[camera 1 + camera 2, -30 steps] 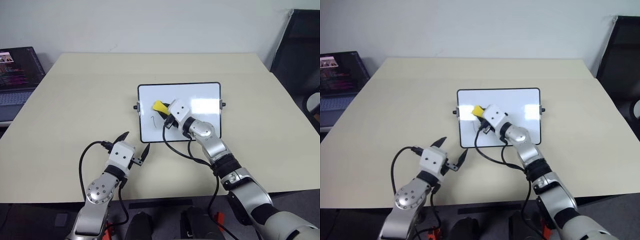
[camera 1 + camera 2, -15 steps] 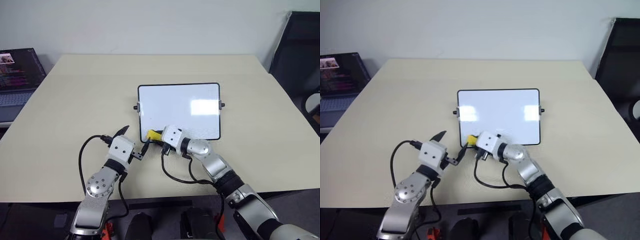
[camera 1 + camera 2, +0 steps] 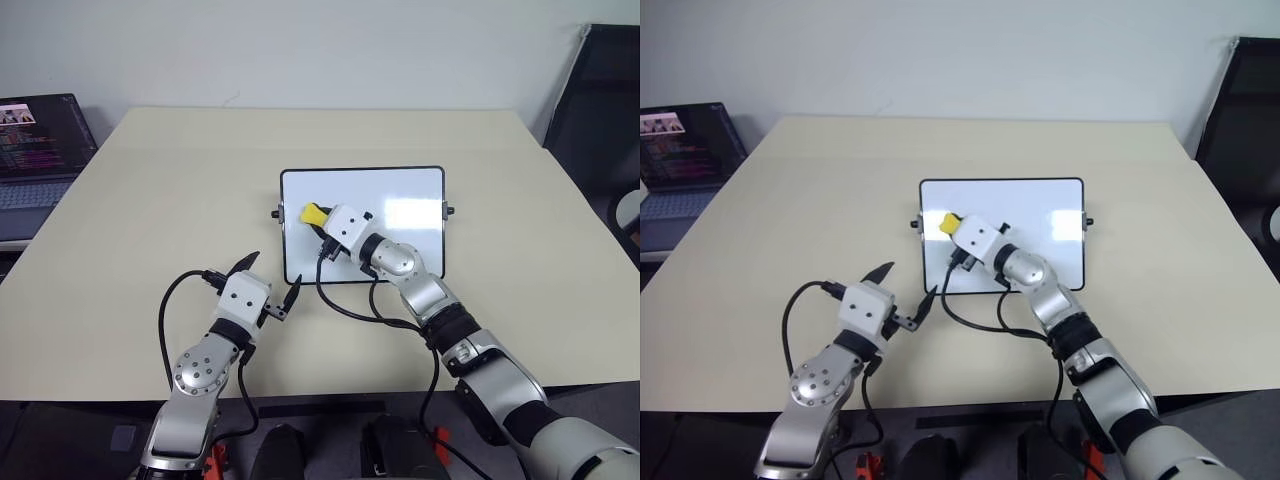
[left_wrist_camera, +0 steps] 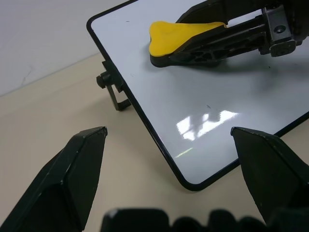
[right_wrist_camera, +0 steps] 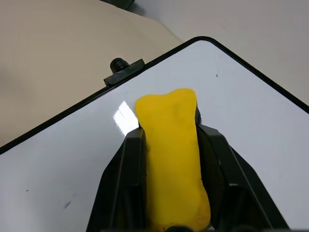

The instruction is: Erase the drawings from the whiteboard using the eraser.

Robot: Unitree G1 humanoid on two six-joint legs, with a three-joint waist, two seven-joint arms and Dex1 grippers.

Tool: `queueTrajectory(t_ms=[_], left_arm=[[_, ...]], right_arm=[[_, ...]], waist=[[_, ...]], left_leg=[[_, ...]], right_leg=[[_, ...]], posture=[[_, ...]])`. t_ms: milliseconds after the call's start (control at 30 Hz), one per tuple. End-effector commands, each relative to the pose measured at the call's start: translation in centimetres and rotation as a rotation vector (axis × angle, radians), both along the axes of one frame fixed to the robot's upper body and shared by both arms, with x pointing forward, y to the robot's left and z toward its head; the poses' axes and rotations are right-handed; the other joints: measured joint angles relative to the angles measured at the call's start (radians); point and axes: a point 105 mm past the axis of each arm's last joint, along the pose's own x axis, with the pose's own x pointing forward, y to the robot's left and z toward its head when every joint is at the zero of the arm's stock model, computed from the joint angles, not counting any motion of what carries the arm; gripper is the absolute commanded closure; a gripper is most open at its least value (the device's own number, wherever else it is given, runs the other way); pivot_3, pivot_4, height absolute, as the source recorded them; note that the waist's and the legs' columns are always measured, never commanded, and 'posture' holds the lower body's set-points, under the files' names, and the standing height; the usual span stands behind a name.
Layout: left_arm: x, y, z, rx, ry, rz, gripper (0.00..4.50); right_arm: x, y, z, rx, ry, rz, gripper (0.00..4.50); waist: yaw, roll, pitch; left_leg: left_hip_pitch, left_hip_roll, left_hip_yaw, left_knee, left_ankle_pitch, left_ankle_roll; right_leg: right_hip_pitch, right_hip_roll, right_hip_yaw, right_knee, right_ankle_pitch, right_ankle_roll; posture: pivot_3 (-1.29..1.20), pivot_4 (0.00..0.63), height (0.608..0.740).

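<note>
The whiteboard [image 3: 400, 190] stands propped up on the table ahead of me, its black knobs at both short sides. My right gripper [image 3: 322, 218] is shut on the yellow eraser [image 3: 314, 213] and presses it on the board's left part, near the far left corner. In the right wrist view the eraser [image 5: 171, 159] sits clamped between the two black fingers. The drawings are out of view; the bare white surface shows just faint specks [image 5: 67, 204]. Open and holding nothing, my left gripper [image 3: 273, 272] hovers over the table just off the board's near left corner.
The beige table [image 3: 150, 200] stretches wide around the board. A laptop [image 3: 35, 140] stands past the table's left edge and a black chair [image 3: 600, 100] at the right. The right wrist's black cable [image 3: 345, 305] loops over the table by the board's near edge.
The right gripper swept the eraser down to the board's near left edge and back up to the far left part. The hooked stroke seen a second ago has gone. The left gripper stayed put.
</note>
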Motion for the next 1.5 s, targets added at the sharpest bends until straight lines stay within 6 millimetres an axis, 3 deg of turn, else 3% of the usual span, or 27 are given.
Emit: queueTrajectory(t_ms=[33,167,267,567,667,800,1000,1100,1233,1333,1400,1500], left_arm=[[-0.1,0.1,0.8,-0.003,-0.034,-0.002,0.00],[0.0,0.2,0.8,0.001,-0.035,-0.001,0.00],[0.0,0.2,0.6,0.005,-0.032,-0.006,0.00],[0.0,0.1,0.7,0.005,-0.033,-0.014,0.00],[0.0,0.3,0.6,0.007,-0.030,-0.014,0.00],[0.0,0.3,0.6,0.007,-0.030,-0.015,0.00],[-0.1,0.1,0.7,0.003,-0.031,-0.017,0.00],[-0.1,0.0,0.7,0.001,-0.033,-0.019,0.00],[0.0,-0.2,0.6,0.001,-0.026,-0.032,0.00],[0.6,-0.4,1.2,-0.002,-0.042,-0.049,0.00],[0.8,-0.9,1.5,-0.002,-0.047,-0.082,0.00],[0.8,-2.0,1.8,-0.004,-0.029,-0.178,0.00]], right_arm=[[-1.4,-0.3,-2.6,-0.049,0.079,0.050,3.32],[-3.0,-0.7,-4.6,-0.099,0.138,0.111,3.32],[-3.0,-1.6,-5.5,-0.126,0.167,0.103,3.32],[1.9,-4.1,-1.4,-0.056,0.043,-0.119,3.32],[2.8,-5.2,-1.0,-0.066,0.021,-0.160,3.32],[1.7,-4.5,-1.9,-0.082,0.036,-0.092,3.32],[-2.3,-2.3,-4.4,-0.096,0.113,0.071,3.32],[-2.8,-2.2,-4.4,-0.075,0.132,0.071,3.32],[-2.0,-3.4,-3.3,-0.003,0.145,0.016,3.32],[-1.7,-4.6,-0.9,0.122,0.128,-0.013,3.32],[-2.2,-5.2,0.8,0.240,0.139,-0.003,3.32],[-3.4,-7.8,2.8,0.300,0.103,-0.018,3.32]], waist=[[0.000,0.000,0.000],[-0.002,0.000,0.000],[-0.002,0.000,0.000],[-0.001,0.000,0.000],[0.001,0.000,0.000],[0.001,0.000,0.000],[-0.002,0.000,0.000],[-0.003,0.001,0.000],[-0.003,0.001,0.000],[0.002,0.001,0.001],[0.009,0.001,0.001],[0.013,0.002,0.001]], left_leg=[[0.000,0.000,0.000,0.000,0.000,0.000],[0.001,0.000,0.000,0.000,0.000,0.000],[0.002,0.000,-0.001,0.001,0.000,0.000],[0.004,0.000,-0.001,0.001,0.001,0.001],[0.005,0.000,-0.001,0.001,0.001,0.002],[0.005,0.000,0.000,0.001,0.001,0.002],[0.005,0.001,0.000,-0.001,0.001,0.002],[0.005,0.001,-0.001,-0.001,0.001,0.002],[0.005,0.001,-0.001,0.000,0.001,0.002],[0.003,0.001,-0.001,0.000,0.001,0.002],[0.000,0.000,-0.002,0.000,0.001,0.002],[-0.003,0.000,-0.001,-0.001,0.001,0.002]], right_leg=[[0.000,0.000,0.000,0.000,0.000,0.000],[0.000,-0.001,0.000,0.001,0.000,0.000],[0.001,0.000,0.000,0.001,0.000,0.000],[0.003,0.000,0.000,0.002,-0.002,-0.006],[0.004,-0.001,0.000,0.002,-0.002,-0.007],[0.005,-0.001,0.001,0.000,-0.003,-0.006],[0.004,-0.002,0.001,0.000,-0.003,-0.004],[0.004,-0.002,0.000,0.001,-0.003,-0.005],[0.004,-0.002,0.000,0.001,-0.004,-0.006],[0.003,-0.002,0.000,0.000,-0.004,-0.006],[0.001,-0.001,-0.001,0.000,-0.003,-0.005],[-0.001,-0.001,-0.001,-0.001,-0.001,0.002]], posture=[[0.00,0.150,0.740],[0.00,0.150,0.740],[0.00,0.150,0.740],[0.00,0.150,0.740],[0.00,0.150,0.740],[0.00,0.150,0.740],[0.00,0.150,0.740],[0.00,0.150,0.740],[0.00,0.150,0.740],[0.00,0.150,0.740],[0.00,0.150,0.740],[0.00,0.150,0.740]])
